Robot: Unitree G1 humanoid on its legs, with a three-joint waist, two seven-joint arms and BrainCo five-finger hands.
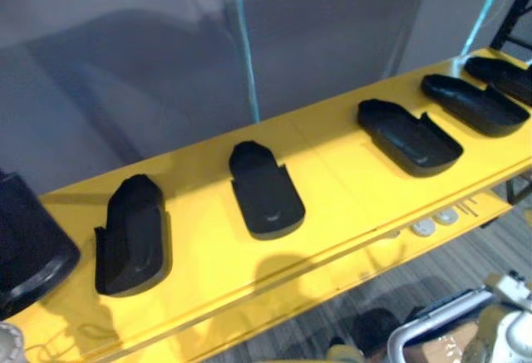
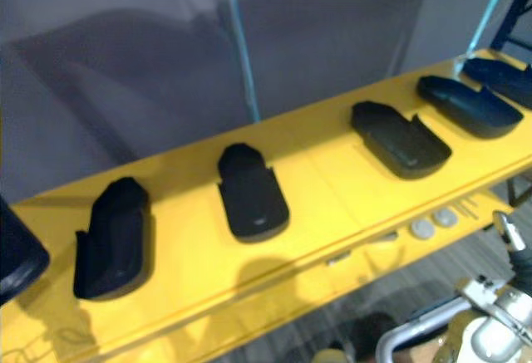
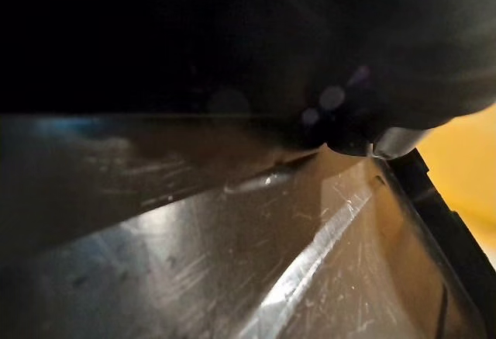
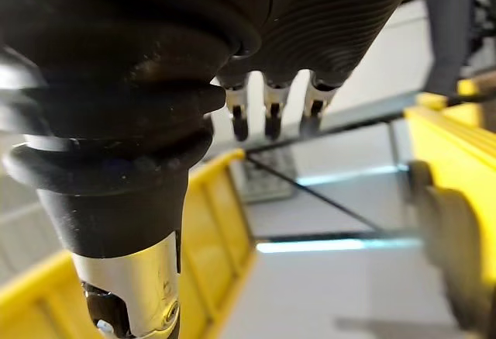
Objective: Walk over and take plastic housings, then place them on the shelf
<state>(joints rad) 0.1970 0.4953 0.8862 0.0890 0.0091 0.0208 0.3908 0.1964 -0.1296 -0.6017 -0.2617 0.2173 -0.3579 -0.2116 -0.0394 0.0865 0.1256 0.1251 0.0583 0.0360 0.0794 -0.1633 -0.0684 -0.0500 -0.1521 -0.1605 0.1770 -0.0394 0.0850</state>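
Black housings lay in a row on the yellow shelf (image 1: 349, 188), all apart from one another. The left hand held one housing (image 1: 29, 251) up at the robot's far left, cut off by the edge of the view. Next to it came the second housing (image 1: 131, 237), lying lengthwise across the shelf. The third housing (image 1: 266, 190) lay near the middle of the shelf. Further right, the fourth housing (image 1: 409, 137) showed its hollow side up, with a raised rim around it. The fifth housing (image 1: 474, 104) and the sixth housing (image 1: 503, 76) sat close together at the far right end. A grey wall (image 1: 125, 64) stood behind the shelf, with a thin teal strip (image 1: 247, 47) running down it. Two small grey discs (image 1: 424, 228) sat side by side on a lower yellow ledge (image 1: 478, 205) at the shelf's front. Grey floor (image 1: 465, 263) showed below.

In its wrist view, the left hand (image 3: 387, 83) was right against a scratched dark housing surface, with yellow showing beside it. It gripped the housing.

The right hand (image 4: 325, 29) hung free, with its fingers (image 4: 270, 110) loose, apart and holding nothing. Yellow racking (image 4: 209, 223) showed past them.
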